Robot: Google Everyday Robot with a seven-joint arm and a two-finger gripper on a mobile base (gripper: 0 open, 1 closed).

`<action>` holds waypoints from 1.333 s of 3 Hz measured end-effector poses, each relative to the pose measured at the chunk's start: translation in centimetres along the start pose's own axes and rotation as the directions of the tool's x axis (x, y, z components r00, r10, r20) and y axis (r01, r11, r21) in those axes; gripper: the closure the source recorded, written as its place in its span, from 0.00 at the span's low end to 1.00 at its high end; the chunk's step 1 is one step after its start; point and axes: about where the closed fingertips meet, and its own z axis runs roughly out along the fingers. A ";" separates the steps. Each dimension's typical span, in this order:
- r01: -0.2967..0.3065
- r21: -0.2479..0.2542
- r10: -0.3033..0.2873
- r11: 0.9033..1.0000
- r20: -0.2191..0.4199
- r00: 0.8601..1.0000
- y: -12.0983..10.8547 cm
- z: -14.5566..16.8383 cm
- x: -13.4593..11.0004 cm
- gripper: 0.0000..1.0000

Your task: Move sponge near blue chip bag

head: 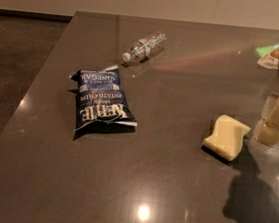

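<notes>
Gripper: the cream-coloured gripper (272, 129) is hanging well above the table at the right edge of the view. It is apart from the sponge, at about 1 o'clock from it, and the two are not touching.
Claw state: I cannot tell whether it is open or closed.
Sponge: the pale yellow sponge (227, 137) is lying flat on the table, right of centre. It is lying at about 3 o'clock from the blue chip bag and well apart from it.
Blue chip bag: the blue chip bag (100, 104) is lying flat, left of centre, with its white "KETTLE" lettering showing upside down.
Water bottle: a clear water bottle (144, 46) is lying on its side at about 1 o'clock from the bag, apart from it, with its cap pointing toward 8 o'clock.
Table: the dark glossy table (161, 186) is reflecting a bright light spot near its front edge, and a shadow is falling at about 5 o'clock from the sponge.
</notes>
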 end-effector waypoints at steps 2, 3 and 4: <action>-0.028 -0.033 0.028 0.999 -0.004 1.000 0.0 1.4 0.1 0.00; -0.056 -0.092 0.058 0.994 0.019 0.998 0.7 4.3 0.2 0.00; -0.066 -0.106 0.072 0.992 0.047 0.996 0.8 7.8 0.8 0.00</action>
